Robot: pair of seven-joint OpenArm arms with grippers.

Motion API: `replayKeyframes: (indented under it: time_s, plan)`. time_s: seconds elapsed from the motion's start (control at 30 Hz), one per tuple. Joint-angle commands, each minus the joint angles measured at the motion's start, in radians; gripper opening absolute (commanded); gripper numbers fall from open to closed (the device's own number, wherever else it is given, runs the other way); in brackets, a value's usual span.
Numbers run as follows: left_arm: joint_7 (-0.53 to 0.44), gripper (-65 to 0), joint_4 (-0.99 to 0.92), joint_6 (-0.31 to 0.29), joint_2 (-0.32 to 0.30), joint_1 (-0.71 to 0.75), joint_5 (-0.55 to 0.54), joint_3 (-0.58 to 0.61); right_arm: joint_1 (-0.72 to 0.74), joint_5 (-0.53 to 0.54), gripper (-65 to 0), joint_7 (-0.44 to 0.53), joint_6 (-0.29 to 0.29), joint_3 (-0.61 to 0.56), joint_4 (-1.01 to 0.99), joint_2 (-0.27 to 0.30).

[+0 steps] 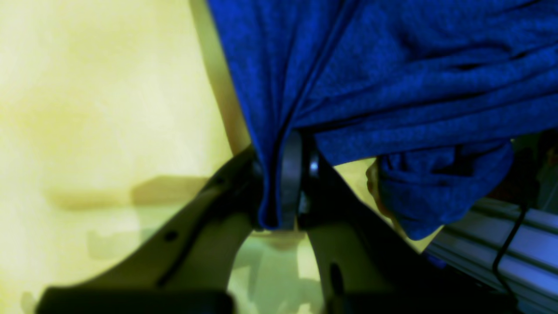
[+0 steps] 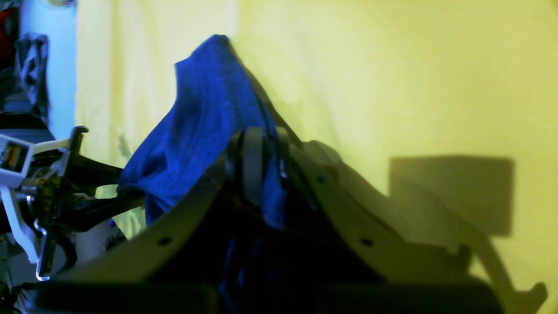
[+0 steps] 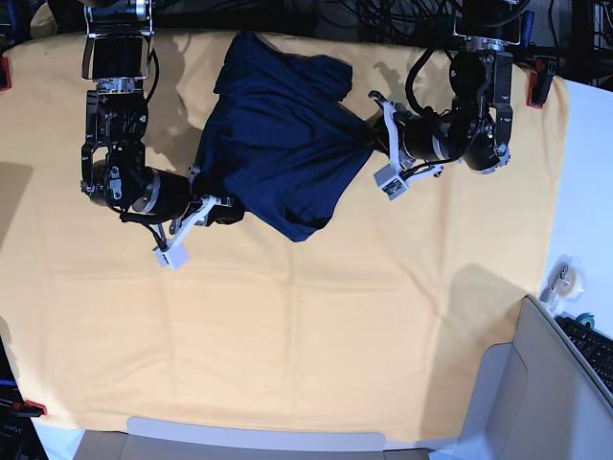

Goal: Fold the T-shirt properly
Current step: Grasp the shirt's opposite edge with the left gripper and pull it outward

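left arm: I reach in from the far edge, elbow bent, wrist turned inward | left gripper (image 1: 283,192): my jaws pinched together on a fold of the T-shirt (image 3: 278,144) | right arm: bent, forearm angled inward | right gripper (image 2: 261,170): jaws clamped on cloth too
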Motion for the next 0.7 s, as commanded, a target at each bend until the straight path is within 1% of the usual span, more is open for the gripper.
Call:
replayKeyframes:
  time_s: [0.0, 0.1, 0.23, 0.3, 0.37, 0.43, 0.5, 0.6, 0.67]
  plan:
    - [0.023, -65.0, 0.009, 0.005, -0.011, 0.017, 0.019, 0.002, 0.020, 0.019, -65.0, 0.016, 0.006, 0.003, 0.018, 0.007]
    - [0.023, -65.0, 0.033, 0.005, -0.011, 0.050, 0.019, 0.000, 0.023, 0.018, -65.0, 0.016, 0.006, 0.005, 0.014, 0.007]
    - [0.023, -65.0, 0.112, 0.005, -0.011, 0.107, 0.019, 0.000, 0.025, 0.018, -65.0, 0.017, 0.006, 0.005, 0.014, 0.007]
    - [0.023, -63.8, 0.147, 0.005, -0.011, 0.132, 0.019, 0.000, 0.025, 0.018, -65.0, 0.017, 0.006, 0.005, 0.012, 0.006]
    - [0.023, -60.1, 0.170, 0.005, -0.011, 0.155, 0.019, 0.000, 0.025, 0.016, -65.0, 0.017, 0.006, 0.005, 0.012, 0.006]
    - [0.023, -54.6, 0.193, 0.005, -0.011, 0.173, 0.019, 0.000, 0.025, 0.016, -65.0, 0.017, 0.006, 0.005, 0.012, 0.006]
    - [0.023, -47.6, 0.218, 0.005, -0.011, 0.185, 0.019, 0.000, 0.025, 0.015, -65.0, 0.017, 0.006, 0.005, 0.012, 0.007]
    - [0.023, -38.9, 0.251, 0.005, -0.012, 0.193, 0.019, -0.007, 0.025, -0.031, -65.0, 0.017, 0.006, 0.005, 0.012, 0.003]
    - [0.023, -36.4, 0.265, 0.005, -0.012, 0.193, 0.019, -0.009, 0.023, -0.082, -65.0, 0.017, 0.006, 0.000, 0.012, -0.002]
